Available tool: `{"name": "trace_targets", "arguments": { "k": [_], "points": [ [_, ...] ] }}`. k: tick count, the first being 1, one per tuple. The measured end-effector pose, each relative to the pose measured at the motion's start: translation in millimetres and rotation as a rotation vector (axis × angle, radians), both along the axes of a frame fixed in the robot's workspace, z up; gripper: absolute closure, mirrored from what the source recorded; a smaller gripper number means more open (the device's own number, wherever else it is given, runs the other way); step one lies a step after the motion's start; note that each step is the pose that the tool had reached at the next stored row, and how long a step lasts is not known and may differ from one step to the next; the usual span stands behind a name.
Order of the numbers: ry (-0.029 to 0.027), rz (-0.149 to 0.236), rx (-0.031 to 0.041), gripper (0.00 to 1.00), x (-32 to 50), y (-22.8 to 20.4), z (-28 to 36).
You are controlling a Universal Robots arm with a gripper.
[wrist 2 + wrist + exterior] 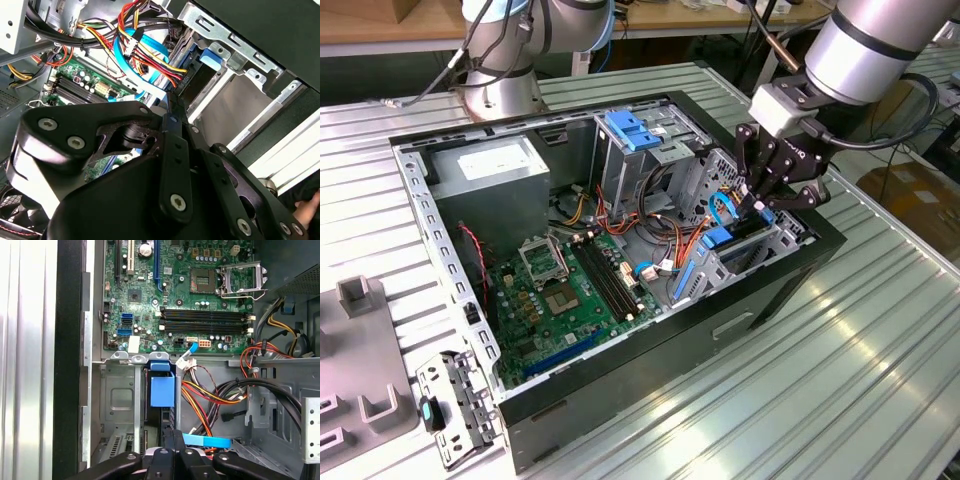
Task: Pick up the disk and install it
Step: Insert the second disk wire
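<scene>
Black multi-link gripper (763, 200) closed narrow on the dark disk with blue side rails (163, 390), seated upright in the silver drive bay (120, 400) of the black computer case (650, 345). Insertion step; likely needs pressing home. Green motherboard (560, 290) beyond.

Bright, even light; glare on the ribbed table (880, 330), case interior shadowed

Open computer case (800, 262), green motherboard (560, 290), coloured cables (210, 395).
</scene>
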State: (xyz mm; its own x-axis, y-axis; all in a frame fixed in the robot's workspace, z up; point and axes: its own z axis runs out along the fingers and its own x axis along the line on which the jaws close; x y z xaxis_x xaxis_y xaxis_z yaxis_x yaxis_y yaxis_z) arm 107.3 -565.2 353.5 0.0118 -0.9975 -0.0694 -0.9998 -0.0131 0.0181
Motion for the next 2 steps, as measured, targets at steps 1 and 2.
{"name": "trace_targets", "arguments": {
  "k": [1, 2],
  "points": [
    [0.0000, 0.000, 0.0000, 0.89, 0.0, 0.0, 0.0],
    [0.0000, 0.000, 0.0000, 0.89, 0.0, 0.0, 0.0]
  ]
}}
